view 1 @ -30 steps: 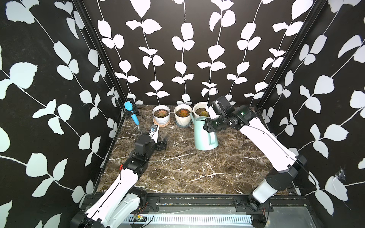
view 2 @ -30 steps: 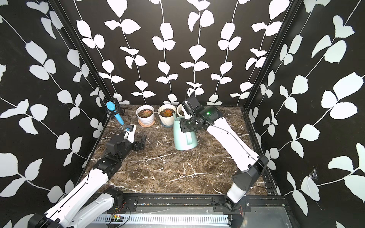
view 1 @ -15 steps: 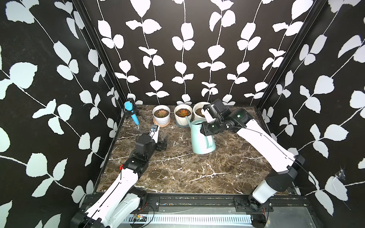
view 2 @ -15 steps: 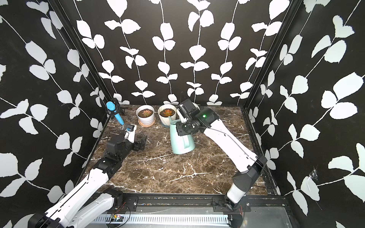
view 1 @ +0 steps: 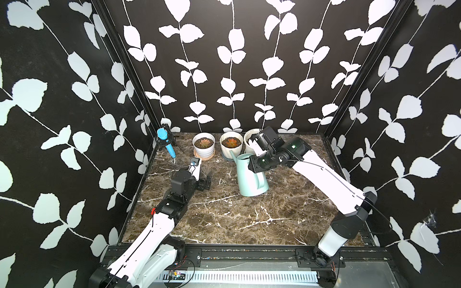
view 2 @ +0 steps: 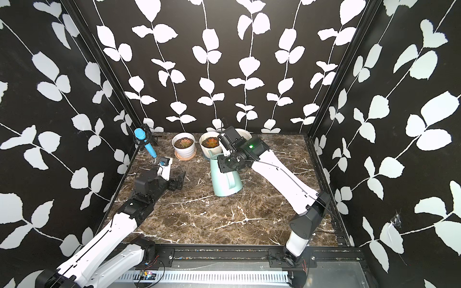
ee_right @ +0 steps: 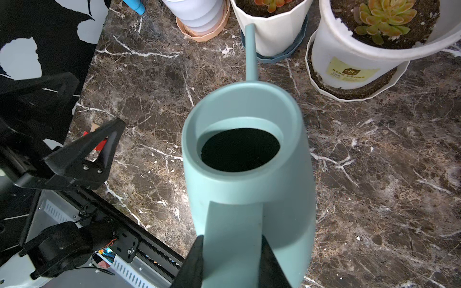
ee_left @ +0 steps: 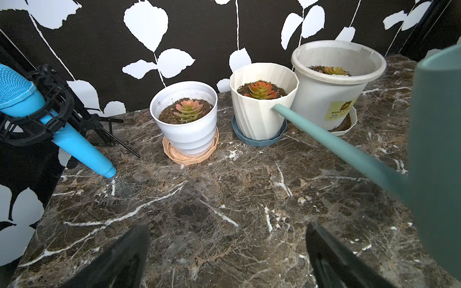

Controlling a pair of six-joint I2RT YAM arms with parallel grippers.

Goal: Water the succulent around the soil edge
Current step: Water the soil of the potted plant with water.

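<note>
**On the tabletop: can gripped, pouring not begun**

On the marble tabletop (view 1: 224, 219), judged early in the task. Done so far: watering can (view 1: 250, 179) taken by its handle (ee_right: 234, 224), with the right hand (ee_right: 233, 261) clamped on that handle from both sides. Near upright just in front of the ribbed pot (ee_left: 262, 117), base on or barely off the stone; cannot tell which. Spout (ee_left: 324, 139) aimed at that pot, tip level with the wall and below the rim. Probably nothing poured yet: no stream visible, no wet patch to be made out on any soil (ee_left: 169, 116). Left to do, by that reading: raise and tip the can, bring the spout tip over a rim, run water along the soil edge and clear of the leaves, set the can back down. Not clear from the task line which plant is meant. Idle well to the side of the can: left hand (ee_left: 228, 249), fingers wide apart, holding nothing, high over the stone.

Counted, big to small:
- one tabletop
- one watering can
- two hands
- three pots: labelled pot (ee_left: 329, 92), ribbed pot, ringed pot (ee_left: 185, 129)
- one blue microphone (ee_left: 62, 129) in a black stand (ee_left: 57, 99) at the corner
- three saucers (ee_left: 189, 157), one under each pot
- three succulents (ee_left: 260, 90), one per pot, each mid-soil
</note>
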